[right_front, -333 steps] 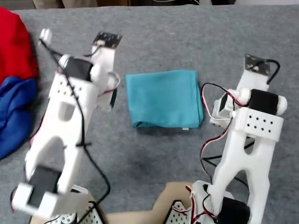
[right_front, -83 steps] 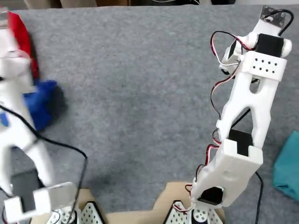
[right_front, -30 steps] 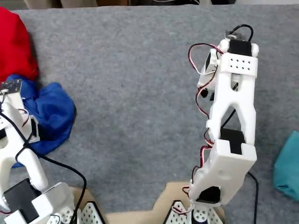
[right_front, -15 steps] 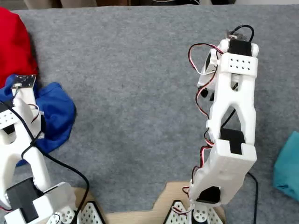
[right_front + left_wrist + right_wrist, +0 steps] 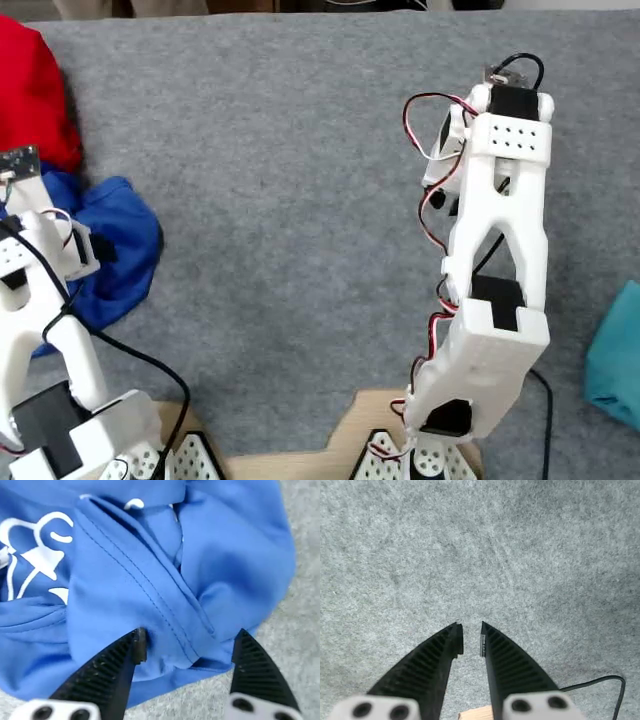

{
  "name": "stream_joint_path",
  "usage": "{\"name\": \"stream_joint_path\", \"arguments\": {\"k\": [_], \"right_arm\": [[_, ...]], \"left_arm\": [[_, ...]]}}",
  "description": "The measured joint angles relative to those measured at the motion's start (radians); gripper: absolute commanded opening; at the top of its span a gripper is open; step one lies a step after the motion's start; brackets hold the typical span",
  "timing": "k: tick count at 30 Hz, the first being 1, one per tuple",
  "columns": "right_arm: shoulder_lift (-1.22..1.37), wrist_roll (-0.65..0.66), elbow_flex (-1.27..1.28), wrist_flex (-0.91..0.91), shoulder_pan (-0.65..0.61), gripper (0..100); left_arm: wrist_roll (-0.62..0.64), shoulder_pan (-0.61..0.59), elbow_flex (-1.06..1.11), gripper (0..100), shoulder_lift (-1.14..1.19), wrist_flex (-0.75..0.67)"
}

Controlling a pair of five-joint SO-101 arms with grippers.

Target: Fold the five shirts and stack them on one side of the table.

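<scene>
A crumpled blue shirt (image 5: 118,248) with white print lies at the table's left side, and a red shirt (image 5: 35,90) lies behind it in the far left corner. My left arm (image 5: 40,265) stands over the blue shirt. My left gripper (image 5: 190,642) is open, its fingers straddling a seamed fold of the blue shirt (image 5: 150,580). A folded teal shirt (image 5: 615,355) rests at the right edge. Over bare grey felt right of centre, my right gripper (image 5: 470,632) is slightly open with nothing in it.
Grey felt (image 5: 290,180) covers the table, with wide free room between the two arms. The right arm (image 5: 495,250) stretches from the front edge toward the back. A thin black cable (image 5: 600,682) lies on the felt near the right gripper.
My left arm has shifted slightly left and back over the blue shirt. The blue shirt keeps its place and the right arm has held still.
</scene>
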Motion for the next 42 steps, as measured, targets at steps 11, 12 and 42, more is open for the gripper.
{"name": "stream_joint_path", "arguments": {"k": [11,12,42], "right_arm": [[0.0,0.0,0.0,-0.012,0.0,8.1],[0.0,0.0,0.0,-0.012,0.0,8.1],[-0.184,0.299,0.0,0.005,0.344,8.3]], "left_arm": [[0.0,0.0,0.069,4,0.0,-0.058],[0.0,0.0,0.069,1,0.0,-0.058],[0.196,0.825,-0.756,2,0.037,0.69]]}}
